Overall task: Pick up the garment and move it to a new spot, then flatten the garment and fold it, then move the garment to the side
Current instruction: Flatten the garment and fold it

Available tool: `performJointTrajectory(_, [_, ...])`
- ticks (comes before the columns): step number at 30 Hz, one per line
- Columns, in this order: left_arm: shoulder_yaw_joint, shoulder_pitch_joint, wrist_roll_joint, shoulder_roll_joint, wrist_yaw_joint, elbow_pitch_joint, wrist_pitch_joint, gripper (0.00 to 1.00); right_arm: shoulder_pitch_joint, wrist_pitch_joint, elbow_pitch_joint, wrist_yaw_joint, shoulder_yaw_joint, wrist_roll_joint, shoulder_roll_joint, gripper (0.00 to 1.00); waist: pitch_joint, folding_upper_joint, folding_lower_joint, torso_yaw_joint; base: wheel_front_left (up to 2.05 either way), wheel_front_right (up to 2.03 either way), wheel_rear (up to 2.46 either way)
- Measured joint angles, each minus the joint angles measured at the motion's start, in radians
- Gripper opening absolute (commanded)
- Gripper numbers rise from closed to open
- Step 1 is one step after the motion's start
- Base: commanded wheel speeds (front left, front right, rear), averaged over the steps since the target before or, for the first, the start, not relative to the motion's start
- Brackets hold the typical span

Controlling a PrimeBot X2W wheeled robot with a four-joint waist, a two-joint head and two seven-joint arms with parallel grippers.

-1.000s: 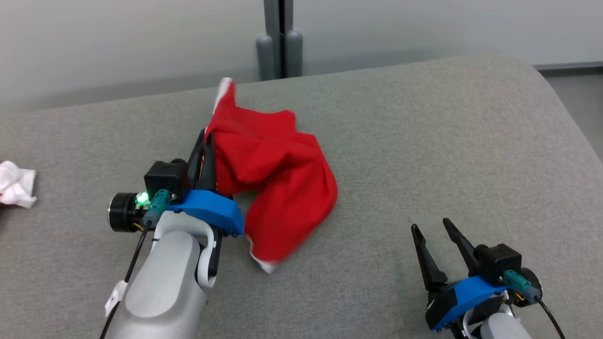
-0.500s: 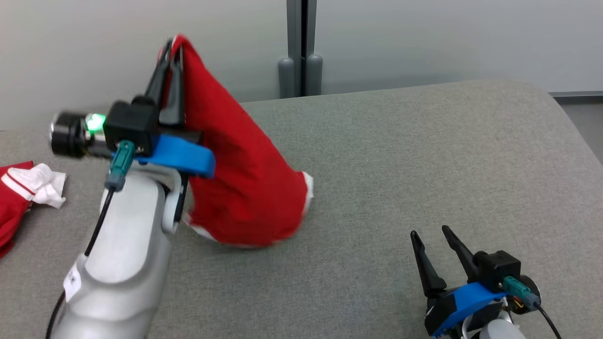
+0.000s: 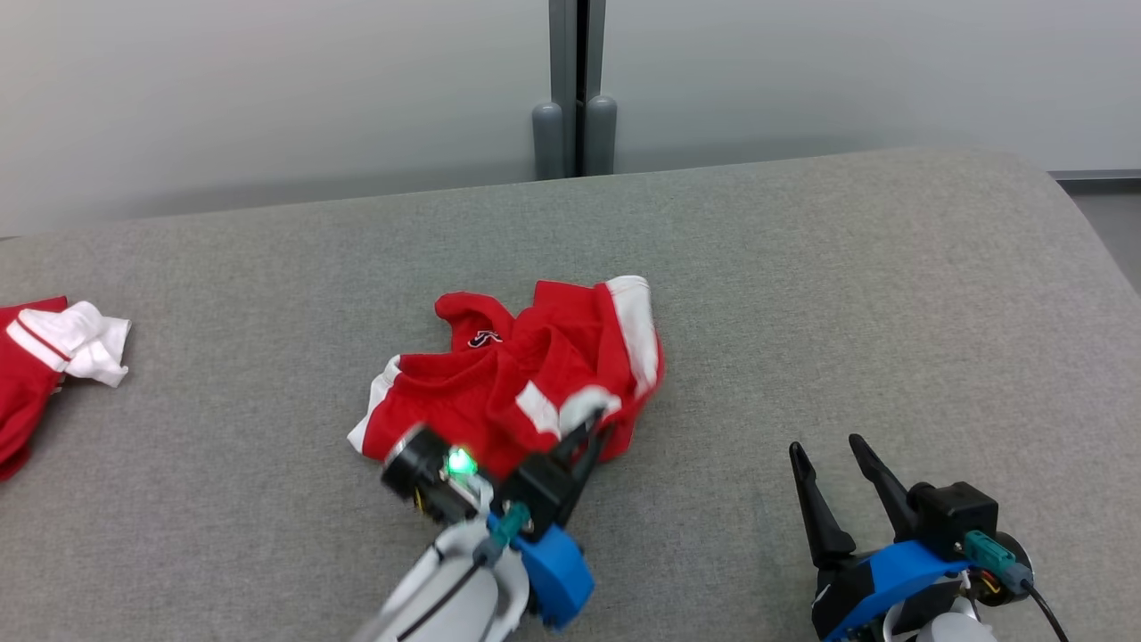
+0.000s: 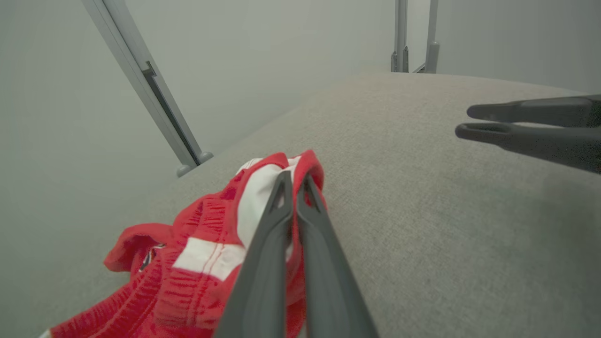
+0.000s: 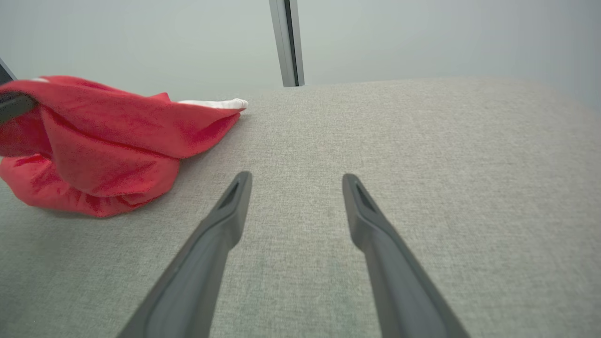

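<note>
Left fingers (image 4: 274, 225) pinch garment (image 3: 499, 374) — second red cloth (image 3: 31, 374) far left.

A crumpled red and white garment (image 3: 499, 374) lies on a grey surface (image 3: 802, 294). The left hand (image 3: 593, 428), fingers pinched together, grips its near edge. The right hand (image 3: 827, 446) sits well right of it, fingers spread. Another red cloth (image 3: 36, 366) lies far to the left hand's left.
</note>
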Motion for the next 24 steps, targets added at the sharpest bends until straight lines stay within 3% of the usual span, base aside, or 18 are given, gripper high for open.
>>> performJointTrajectory(4, [-0.04, 0.074, -0.045, -0.003, 0.002, 0.041, 0.0, 0.0, -0.001, 0.0, -0.001, 0.0, -0.002, -0.008, 0.0, 1.0, 0.001, 0.0, 0.0, 0.012, 0.0, 0.0, 0.0])
performJointTrajectory(5, [-0.045, 0.089, -0.068, -0.004, 0.01, 0.039, 0.0, 0.13, -0.001, 0.0, -0.001, 0.0, -0.004, -0.008, 0.0, 1.0, 0.001, 0.0, 0.0, 0.017, 0.0, 0.0, 0.0])
performJointTrajectory(6, [-0.049, 0.1, -0.082, -0.003, 0.019, 0.038, 0.0, 0.45, -0.001, 0.0, 0.0, 0.0, -0.004, -0.01, 0.0, 1.0, -0.001, 0.0, 0.0, 0.022, 0.0, 0.0, 0.0])
performJointTrajectory(7, [-0.05, 0.109, -0.1, -0.003, 0.028, 0.032, 0.0, 0.91, -0.001, 0.0, -0.001, 0.0, -0.004, -0.011, 0.0, 1.0, -0.001, 0.0, 0.0, 0.026, 0.0, 0.0, 0.0])
performJointTrajectory(8, [-0.05, 0.117, -0.119, -0.003, 0.036, 0.026, 0.0, 1.0, 0.0, 0.0, 0.0, 0.0, -0.005, -0.012, 0.0, 1.0, -0.002, 0.0, 0.0, 0.031, 0.0, 0.0, 0.0])
performJointTrajectory(18, [0.027, 0.141, -0.177, -0.006, 0.073, -0.185, 0.0, 1.0, 0.0, 0.0, 0.0, 0.0, 0.006, -0.014, 0.001, 1.0, -0.004, 0.0, -0.0001, 0.066, 0.0, 0.0, 0.0])
performJointTrajectory(21, [0.067, 0.141, -0.179, -0.005, 0.083, -0.151, 0.0, 1.0, 0.0, 0.0, 0.003, 0.0, 0.016, -0.014, 0.001, 1.0, -0.006, 0.0, 0.0, 0.066, 0.0, 0.0, 0.0])
performJointTrajectory(24, [0.077, 0.135, -0.201, -0.004, 0.065, -0.054, 0.0, 1.0, -0.002, 0.0, 0.009, 0.0, 0.029, -0.013, 0.001, 1.0, -0.006, 0.0, -0.0001, 0.055, 0.0, 0.0, 0.0])
